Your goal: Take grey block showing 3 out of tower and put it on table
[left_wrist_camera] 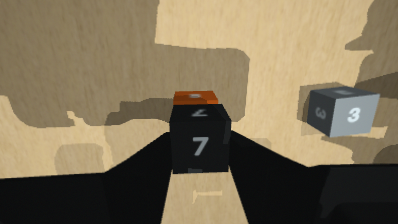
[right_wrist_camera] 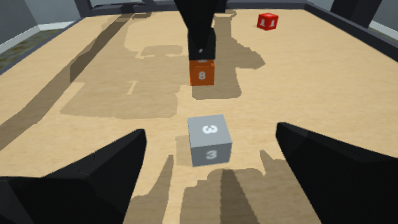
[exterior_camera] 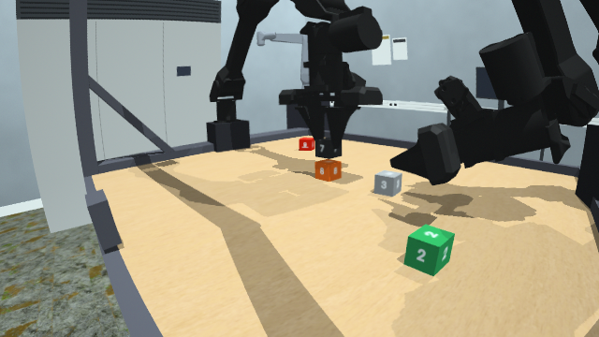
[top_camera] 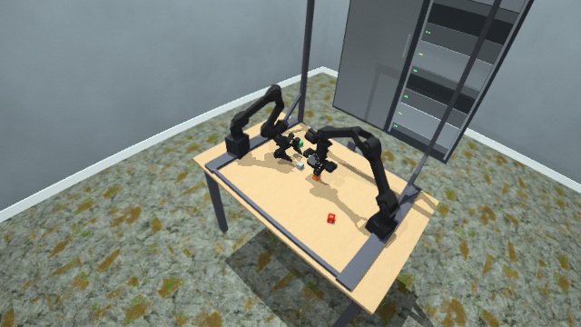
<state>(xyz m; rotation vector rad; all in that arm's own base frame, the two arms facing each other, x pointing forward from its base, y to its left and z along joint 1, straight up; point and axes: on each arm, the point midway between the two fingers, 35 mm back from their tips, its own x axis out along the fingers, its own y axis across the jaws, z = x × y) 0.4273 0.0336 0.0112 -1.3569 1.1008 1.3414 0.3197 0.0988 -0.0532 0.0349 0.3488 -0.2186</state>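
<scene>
Grey-blue walls and a mottled floor (top_camera: pixel 113 254) (exterior_camera: pixel 28 281) around your wooden table (top_camera: pixel 268 191) (exterior_camera: pixel 187 281) (left_wrist_camera: pixel 280 30) (right_wrist_camera: pixel 310 90), with a rack cabinet (top_camera: pixel 405 45) behind it in the top view.

Your grey block (top_camera: pixel 300 166) (exterior_camera: pixel 387 183) (left_wrist_camera: pixel 344 112) (right_wrist_camera: pixel 210 140) showing 3 is out of the tower — flat on the table, with open table between it and the orange block. In the exterior view it's right of the orange one and a bit nearer.

Orange block (top_camera: pixel 316 177) (exterior_camera: pixel 328 170) (left_wrist_camera: pixel 195 96) (right_wrist_camera: pixel 201 73), the 8, sits flat on the table. Black block (exterior_camera: pixel 323 149) (left_wrist_camera: pixel 200 145) (right_wrist_camera: pixel 202 50), the 7, is right above it, level and roughly lined up. You can't call contact for sure; exterior shows at most a sliver between them.

Left gripper (top_camera: pixel 317 171) (exterior_camera: pixel 328 142) (left_wrist_camera: pixel 200 142) (right_wrist_camera: pixel 201 42) points down, fingers closed on the black block, one each side. Not released, so that part's open for you.

Right gripper (top_camera: pixel 295 157) (exterior_camera: pixel 406 161) (right_wrist_camera: pixel 211 129) is wide and holding nothing. It's tilted, reaching in from the right in the exterior view; its wrist view puts the grey block between the finger outlines, but you see no finger touching it.

Other blocks: green block (top_camera: pixel 300 143) (exterior_camera: pixel 429 250) with the 2 is on the table at near right in your exterior view, red block (top_camera: pixel 331 218) (exterior_camera: pixel 306 143) (right_wrist_camera: pixel 267 21) at the far side.
</scene>
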